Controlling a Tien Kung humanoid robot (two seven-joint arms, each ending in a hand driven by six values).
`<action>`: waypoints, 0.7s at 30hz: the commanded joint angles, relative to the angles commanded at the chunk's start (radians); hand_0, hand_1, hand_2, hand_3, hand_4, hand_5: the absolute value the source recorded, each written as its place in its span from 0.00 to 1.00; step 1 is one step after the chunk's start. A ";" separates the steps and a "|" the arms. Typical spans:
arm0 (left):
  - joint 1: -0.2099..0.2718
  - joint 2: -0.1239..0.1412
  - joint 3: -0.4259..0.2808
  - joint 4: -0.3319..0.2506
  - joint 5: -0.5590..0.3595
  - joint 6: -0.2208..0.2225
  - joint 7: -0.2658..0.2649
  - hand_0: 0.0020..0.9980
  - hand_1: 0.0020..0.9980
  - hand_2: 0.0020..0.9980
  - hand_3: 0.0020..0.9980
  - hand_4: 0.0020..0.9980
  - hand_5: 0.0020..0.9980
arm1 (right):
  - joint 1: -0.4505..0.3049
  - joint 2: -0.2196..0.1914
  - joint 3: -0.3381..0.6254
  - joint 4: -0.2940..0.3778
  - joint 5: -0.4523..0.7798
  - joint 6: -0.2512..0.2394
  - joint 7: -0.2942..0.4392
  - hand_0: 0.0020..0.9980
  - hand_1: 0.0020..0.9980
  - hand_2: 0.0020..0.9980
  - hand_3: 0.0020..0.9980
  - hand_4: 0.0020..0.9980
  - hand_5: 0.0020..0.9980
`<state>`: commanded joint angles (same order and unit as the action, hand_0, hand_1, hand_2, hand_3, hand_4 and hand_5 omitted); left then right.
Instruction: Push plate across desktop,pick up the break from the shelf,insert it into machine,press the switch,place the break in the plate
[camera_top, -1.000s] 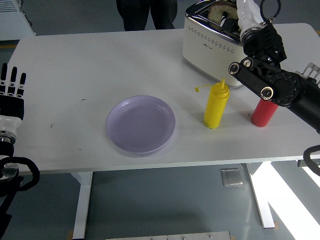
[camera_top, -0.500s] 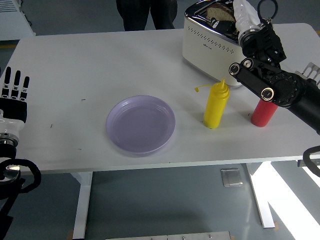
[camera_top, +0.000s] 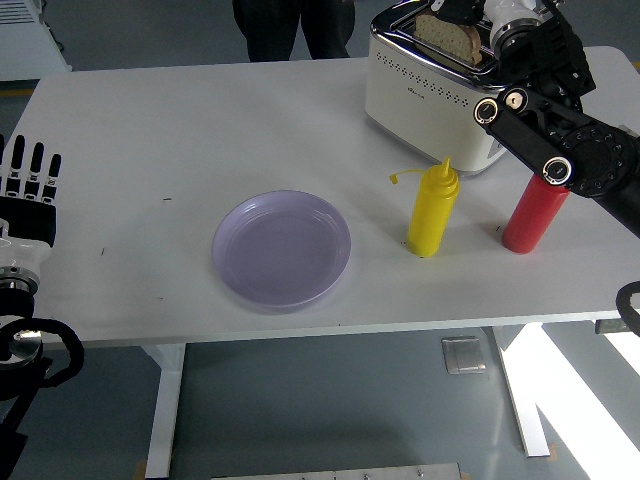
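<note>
Change: bread (camera_top: 447, 36) in toaster (camera_top: 425, 80) slot is less hidden by the hand than half a second ago; right hand (camera_top: 500, 18) has shifted up and right, arm still covers red bottle (camera_top: 530, 215) top.
Meaning: reads as bread just put into the slot and let go; insert step likely done, switch and carry to plate (camera_top: 282, 248) left. A judgement only.
Right hand: over toaster top at the frame's upper edge, mostly cropped; dark fingers seem to touch the bread's upper right corner; grip cannot be told, open or closed not visible.
Bread vs right hand: just left of and below the hand, upright in the slot, top half showing.
Plate vs right hand: well apart, far down-left of it, empty, on table (camera_top: 150, 150) near the front edge.
Yellow bottle (camera_top: 433, 210): below the right arm, between toaster and plate path; tip risk on the carry.
Left hand (camera_top: 28, 195): held still in the air at the table's left edge, fingers straight and spread, holding nothing.
Person: standing at the far side, only legs seen, hands not in view.
</note>
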<state>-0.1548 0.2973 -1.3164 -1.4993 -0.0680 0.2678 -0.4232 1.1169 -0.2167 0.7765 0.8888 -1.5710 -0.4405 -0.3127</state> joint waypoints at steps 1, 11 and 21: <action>0.001 0.000 -0.001 -0.001 0.000 0.000 0.000 0.80 0.75 0.72 0.70 0.68 0.99 | -0.006 -0.014 0.020 0.021 -0.024 0.001 -0.001 0.68 0.71 0.74 0.72 0.64 0.19; 0.016 -0.003 -0.022 -0.010 0.004 0.001 -0.001 0.80 0.75 0.72 0.70 0.67 0.99 | -0.171 -0.214 0.228 0.265 -0.267 0.116 -0.008 0.48 0.52 0.66 0.63 0.60 0.18; 0.025 -0.008 -0.032 -0.014 0.010 0.001 -0.002 0.80 0.75 0.72 0.70 0.67 0.98 | -0.378 -0.412 0.381 0.482 -0.354 0.292 -0.012 0.37 0.41 0.65 0.57 0.19 0.00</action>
<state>-0.1299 0.2891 -1.3484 -1.5129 -0.0585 0.2693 -0.4249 0.7392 -0.6288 1.1572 1.3711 -1.9248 -0.1489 -0.3247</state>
